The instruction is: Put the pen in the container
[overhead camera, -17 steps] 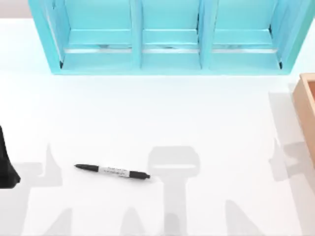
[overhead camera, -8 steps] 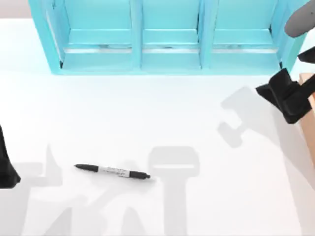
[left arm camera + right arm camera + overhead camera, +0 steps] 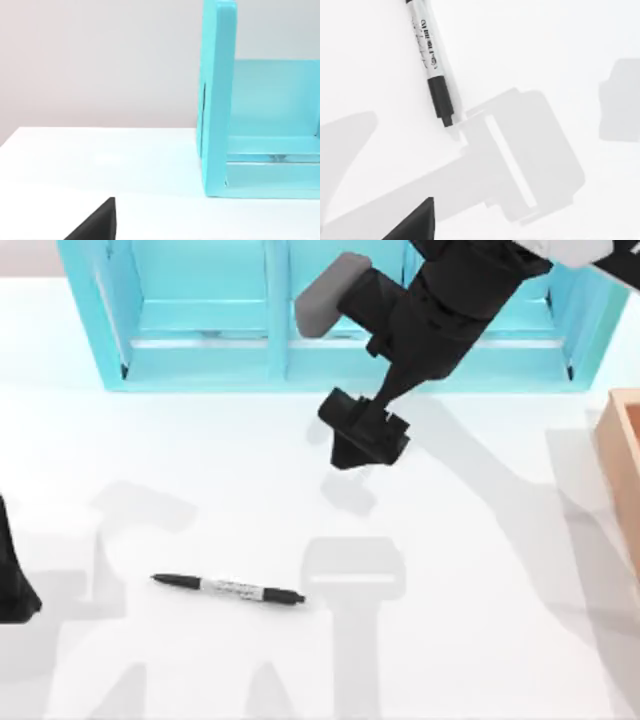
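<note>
The pen (image 3: 228,588) lies flat on the white table toward the front left, its pointed tip toward the left; the right wrist view has its labelled body (image 3: 431,65) on the table below the camera. My right gripper (image 3: 352,448) hangs above the table's middle, in front of the teal shelf, well behind and to the right of the pen. The container (image 3: 622,465), a tan wooden box, is cut off by the right edge. My left arm (image 3: 12,580) stays parked at the left edge.
A big teal three-compartment shelf unit (image 3: 340,360) stands along the back of the table, and its side wall (image 3: 218,100) appears in the left wrist view. Grey shadows of the arms fall across the open white tabletop between pen and container.
My right arm has swung in from the right edge near the container to the table's middle in front of the shelf. The pen and the left arm have not moved.
</note>
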Robot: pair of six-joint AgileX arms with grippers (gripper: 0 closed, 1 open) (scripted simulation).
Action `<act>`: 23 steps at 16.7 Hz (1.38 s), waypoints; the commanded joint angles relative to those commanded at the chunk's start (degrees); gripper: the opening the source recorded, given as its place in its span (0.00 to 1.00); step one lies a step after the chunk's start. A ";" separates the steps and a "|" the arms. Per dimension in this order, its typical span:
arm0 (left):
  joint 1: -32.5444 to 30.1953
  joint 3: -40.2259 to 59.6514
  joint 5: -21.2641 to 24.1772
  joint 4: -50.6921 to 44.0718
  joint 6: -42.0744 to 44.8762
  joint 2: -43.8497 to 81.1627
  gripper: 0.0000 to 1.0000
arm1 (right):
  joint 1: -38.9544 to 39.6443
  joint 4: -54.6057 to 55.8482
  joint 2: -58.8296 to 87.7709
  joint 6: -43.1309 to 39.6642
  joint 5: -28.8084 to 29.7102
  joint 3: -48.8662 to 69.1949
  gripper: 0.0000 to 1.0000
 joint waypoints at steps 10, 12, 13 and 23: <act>0.00 0.00 0.00 0.00 0.00 0.00 1.00 | 8.80 -19.80 35.47 -7.34 -3.68 39.12 1.00; 0.00 0.00 0.00 0.00 0.00 0.00 1.00 | 9.26 -20.80 37.39 -7.76 -3.88 41.45 1.00; 0.00 0.00 0.00 0.00 0.00 0.00 1.00 | 9.30 -20.90 37.57 -7.81 -3.90 41.67 1.00; 0.00 0.00 0.00 0.00 0.00 0.00 1.00 | 10.46 -12.97 36.72 -6.59 -3.95 33.31 1.00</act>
